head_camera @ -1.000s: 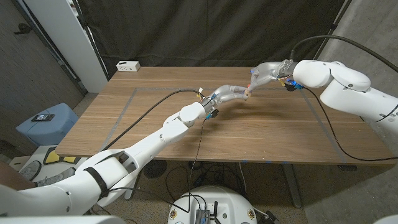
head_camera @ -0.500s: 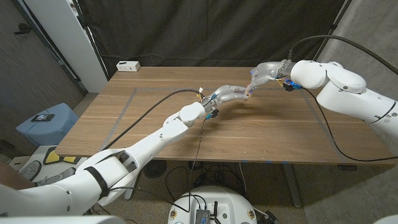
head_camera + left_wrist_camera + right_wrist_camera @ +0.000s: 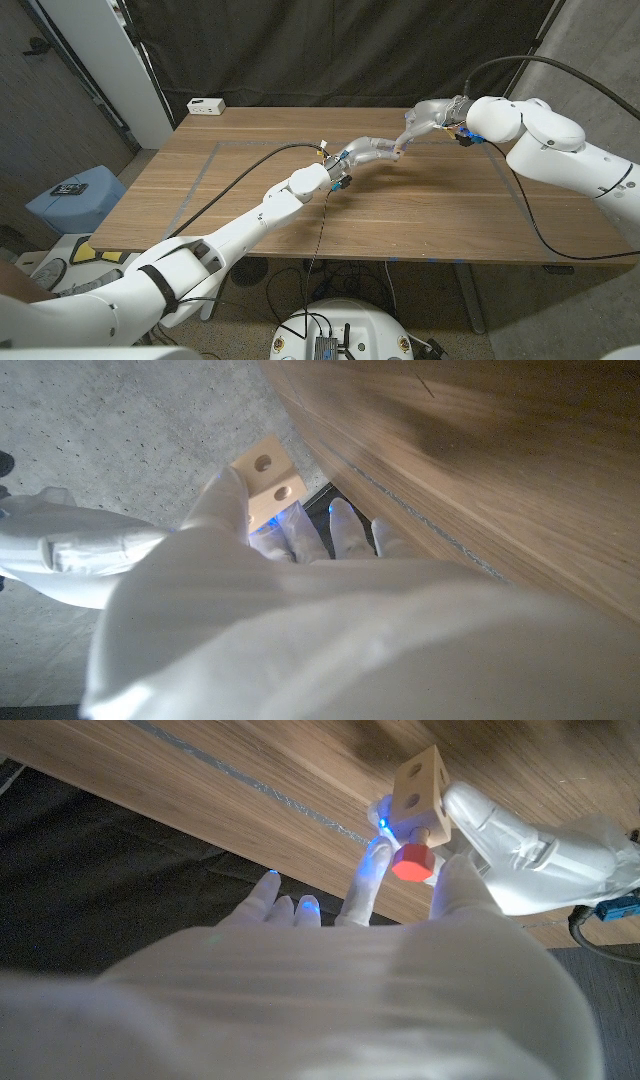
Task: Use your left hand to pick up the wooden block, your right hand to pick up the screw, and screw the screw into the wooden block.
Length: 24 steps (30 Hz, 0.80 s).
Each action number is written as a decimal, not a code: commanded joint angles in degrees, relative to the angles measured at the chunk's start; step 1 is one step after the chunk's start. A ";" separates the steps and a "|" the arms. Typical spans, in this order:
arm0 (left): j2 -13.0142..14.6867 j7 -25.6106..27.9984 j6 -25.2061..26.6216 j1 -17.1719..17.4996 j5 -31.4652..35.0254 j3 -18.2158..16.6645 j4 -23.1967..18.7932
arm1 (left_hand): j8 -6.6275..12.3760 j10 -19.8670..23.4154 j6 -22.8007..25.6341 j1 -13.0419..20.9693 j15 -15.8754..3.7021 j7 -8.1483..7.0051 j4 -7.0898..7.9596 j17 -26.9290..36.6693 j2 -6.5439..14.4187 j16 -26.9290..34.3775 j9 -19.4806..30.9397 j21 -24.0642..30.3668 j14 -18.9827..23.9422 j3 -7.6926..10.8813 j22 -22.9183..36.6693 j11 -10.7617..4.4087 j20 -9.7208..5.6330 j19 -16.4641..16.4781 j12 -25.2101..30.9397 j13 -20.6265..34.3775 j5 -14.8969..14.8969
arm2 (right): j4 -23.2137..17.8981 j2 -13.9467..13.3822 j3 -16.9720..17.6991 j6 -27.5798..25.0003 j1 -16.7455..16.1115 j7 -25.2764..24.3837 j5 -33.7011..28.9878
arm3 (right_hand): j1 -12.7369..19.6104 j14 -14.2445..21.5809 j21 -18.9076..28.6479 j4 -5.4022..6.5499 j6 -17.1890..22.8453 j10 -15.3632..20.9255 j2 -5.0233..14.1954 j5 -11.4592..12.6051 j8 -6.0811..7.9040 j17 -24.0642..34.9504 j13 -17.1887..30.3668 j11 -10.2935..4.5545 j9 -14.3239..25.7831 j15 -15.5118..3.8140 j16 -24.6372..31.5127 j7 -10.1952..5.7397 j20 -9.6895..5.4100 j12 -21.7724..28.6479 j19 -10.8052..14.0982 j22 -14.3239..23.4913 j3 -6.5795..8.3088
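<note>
My left hand [image 3: 372,151] holds the pale wooden block [image 3: 268,476] up over the middle of the table; two round holes show in one of its faces. In the right wrist view the block [image 3: 420,782] stands between the left hand's fingers [image 3: 505,830], and the red-headed screw [image 3: 410,863] sits against the block's side. My right hand [image 3: 420,119] pinches that screw head [image 3: 400,141] between thumb and a finger [image 3: 368,878]. The two hands meet above the table's far centre.
A white power strip [image 3: 206,105] lies at the table's far left corner. Grey tape lines [image 3: 196,180] mark a rectangle on the wooden table [image 3: 420,220]. A black curtain hangs behind the table. A blue bin [image 3: 75,195] stands on the floor at the left.
The right arm has shifted slightly toward the left hand. The block and the left hand stay where they were.
</note>
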 commanded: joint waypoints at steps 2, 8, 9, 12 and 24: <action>-0.75 -0.86 -0.82 -0.89 -0.29 0.17 1.98 | 0.37 0.16 0.29 0.19 -3.34 -0.06 0.23 0.07 0.28 0.36 0.09 0.18 0.44 0.20 0.09 -0.28 0.02 0.72 0.10 0.13 0.39 | 0.05 -0.63 0.75 0.09 -0.21 0.88 0.16 | -1.78 -0.30 -0.39 0.12 -3.58 -1.27 -0.30 -0.03 -0.65 0.20 0.11 0.42 0.54 0.84 -0.40 1.09 0.30 -0.84 -0.83 0.23 -0.78; -0.96 -1.21 -1.02 -1.08 -0.42 0.25 2.45 | 0.36 0.15 0.28 0.12 -3.35 -0.10 0.30 0.06 0.30 0.33 0.08 0.18 0.41 0.20 0.09 -0.27 0.06 0.72 0.10 0.12 0.39 | -0.04 -1.25 1.64 1.12 -0.48 0.94 1.28 | -3.03 -1.24 -0.50 0.12 -8.97 -3.11 -0.37 0.00 -2.39 0.26 0.24 0.81 -0.05 1.34 -0.96 2.64 0.80 -1.53 -1.78 0.24 -1.18; -0.99 -1.26 -1.09 -1.12 -0.40 0.27 2.54 | 0.37 0.15 0.31 0.15 -3.39 -0.07 0.28 0.06 0.29 0.36 0.08 0.17 0.51 0.21 0.09 -0.27 0.04 0.71 0.10 0.12 0.39 | 0.03 -1.35 1.80 1.48 -0.56 0.89 1.56 | -3.14 -1.61 -0.52 0.09 -9.81 -3.57 -0.35 0.01 -2.71 0.26 0.26 0.83 -0.21 1.58 -1.13 2.87 0.88 -1.66 -1.97 0.24 -1.20; -1.05 -1.31 -1.20 -1.15 -0.38 0.32 2.63 | 0.34 0.13 0.22 0.18 -3.36 0.05 0.26 0.06 0.28 0.37 0.08 0.17 0.52 0.21 0.09 -0.27 0.05 0.71 0.09 0.12 0.39 | 0.11 -1.65 2.31 2.23 -0.76 0.84 2.42 | -3.36 -2.18 -0.56 -0.03 -11.57 -4.49 -0.29 0.04 -3.37 0.26 0.32 1.07 -0.61 1.69 -1.40 3.20 1.01 -1.85 -2.41 0.24 -1.23; -0.80 -1.19 -1.31 -0.85 -0.19 0.35 1.93 | 0.31 0.12 0.18 0.05 -3.35 -0.05 0.35 0.07 0.28 0.32 0.07 0.16 0.47 0.18 0.09 -0.29 0.08 0.70 0.10 0.12 0.39 | 0.69 -3.61 5.42 6.97 -1.98 0.95 8.44 | 0.72 -5.00 -0.58 -2.79 -18.20 -9.16 1.36 1.46 -6.62 -0.31 0.44 1.29 -2.89 3.13 -2.66 1.99 1.78 -2.20 -4.36 0.22 1.13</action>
